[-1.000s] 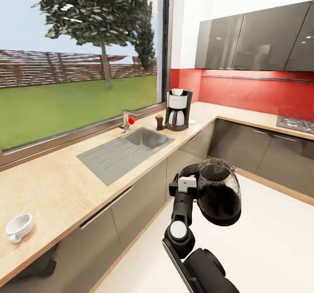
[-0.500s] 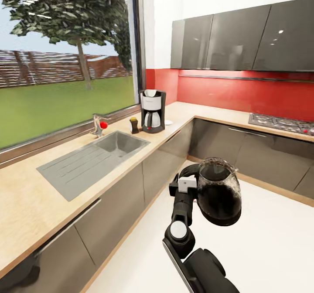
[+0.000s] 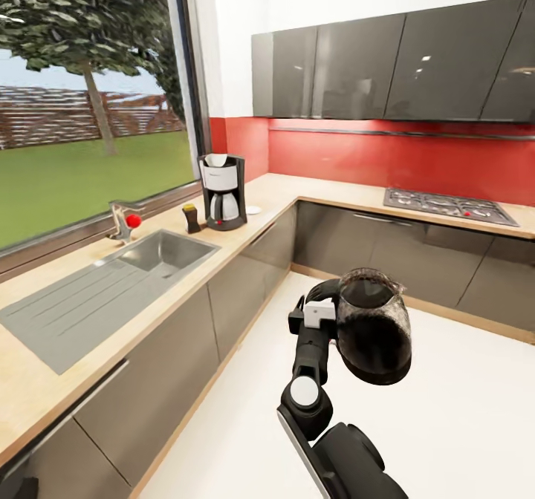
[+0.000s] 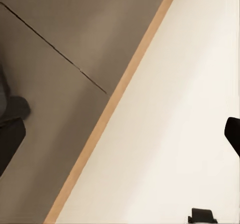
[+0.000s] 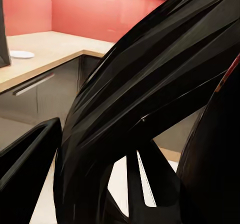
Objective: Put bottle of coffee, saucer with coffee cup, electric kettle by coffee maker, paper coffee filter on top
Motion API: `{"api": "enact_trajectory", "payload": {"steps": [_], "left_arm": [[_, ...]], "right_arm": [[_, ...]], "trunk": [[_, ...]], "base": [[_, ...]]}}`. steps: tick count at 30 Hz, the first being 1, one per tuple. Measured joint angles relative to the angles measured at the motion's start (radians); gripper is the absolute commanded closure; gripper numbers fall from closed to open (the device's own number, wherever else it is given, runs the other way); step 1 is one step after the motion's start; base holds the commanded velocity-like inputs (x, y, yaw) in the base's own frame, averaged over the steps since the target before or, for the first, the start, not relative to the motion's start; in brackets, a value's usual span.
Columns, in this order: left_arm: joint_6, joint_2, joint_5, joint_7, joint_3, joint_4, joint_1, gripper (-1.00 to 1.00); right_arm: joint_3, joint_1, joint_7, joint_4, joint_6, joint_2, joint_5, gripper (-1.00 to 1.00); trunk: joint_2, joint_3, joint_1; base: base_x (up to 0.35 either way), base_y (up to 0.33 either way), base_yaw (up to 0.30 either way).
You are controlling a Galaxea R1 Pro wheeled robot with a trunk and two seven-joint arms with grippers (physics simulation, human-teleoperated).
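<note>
Head view, lower centre: my right gripper [image 3: 325, 302] is clamped on the black loop handle of the electric kettle [image 3: 374, 330], which I carry upright above the pale floor [image 3: 475, 410], clear of the cabinets. The kettle's glass body looks dark, and its lid rim sits level. The right forearm rises from the bottom edge of the frame to the white block at the wrist.

In the right wrist view, the kettle's black handle [image 5: 150, 94] sweeps across most of the frame at close range, with one dark finger [image 5: 25, 174] at lower left. Behind them lie the red backsplash [image 5: 100, 14] at the top and a small white saucer [image 5: 21, 54] flat on the worktop at upper left.

The left wrist view shows grey cabinet fronts [image 4: 60, 59], a wood-coloured plinth strip [image 4: 115, 104] running diagonally, and pale floor. A dark shape sits at each side edge of the frame; I cannot tell whether the left gripper is open or closed.

Head view, left half: the kitchen countertop [image 3: 275, 194] runs from lower left toward the corner under the window. On it, upper left of centre, stands the coffee maker [image 3: 222, 191] with a white paper coffee filter [image 3: 216, 160] in its top. The bottle of coffee [image 3: 192, 217] stands just beside the machine on its sink side; the saucer [image 3: 253, 209] lies just beside it on the other. The steel sink [image 3: 160, 250] and its tap [image 3: 122, 220] lie further left. A hob [image 3: 446, 206] sits on the far counter at right.
</note>
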Motion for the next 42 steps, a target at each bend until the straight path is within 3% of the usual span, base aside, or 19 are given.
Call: {"api": "enact_trajectory", "payload": {"steps": [9,16,21,28,42], "left_arm": [[0.0,0.001,0.053,0.001,0.042,0.002,-0.011,-1.0],[0.0,0.006,0.084,0.011,0.052,0.004,-0.011,-1.0],[-0.003,0.01,0.119,0.012,0.098,0.003,-0.011,-1.0],[-0.031,0.014,0.124,0.012,0.172,0.002,-0.009,-1.0],[-0.035,0.013,0.119,0.011,0.182,0.004,-0.009,-1.0]], "right_arm": [[0.002,0.0,0.001,0.001,-0.002,0.0,-0.001,1.0],[0.004,0.0,0.003,0.002,-0.002,0.0,-0.002,1.0],[0.004,0.0,0.004,0.003,-0.002,0.0,-0.002,1.0],[0.004,0.0,0.004,0.002,-0.002,0.0,-0.002,1.0],[0.005,0.0,0.003,0.003,-0.002,0.001,-0.003,1.0]], "trunk": [[0.0,0.0,0.0],[0.0,0.0,0.0],[0.0,0.0,0.0],[0.0,0.0,0.0],[0.0,0.0,-0.001]], "base": [[0.0,0.0,-0.269],[0.0,0.0,-0.269],[0.0,0.0,-0.269],[0.0,0.0,-0.269],[0.088,0.0,-0.269]]}}
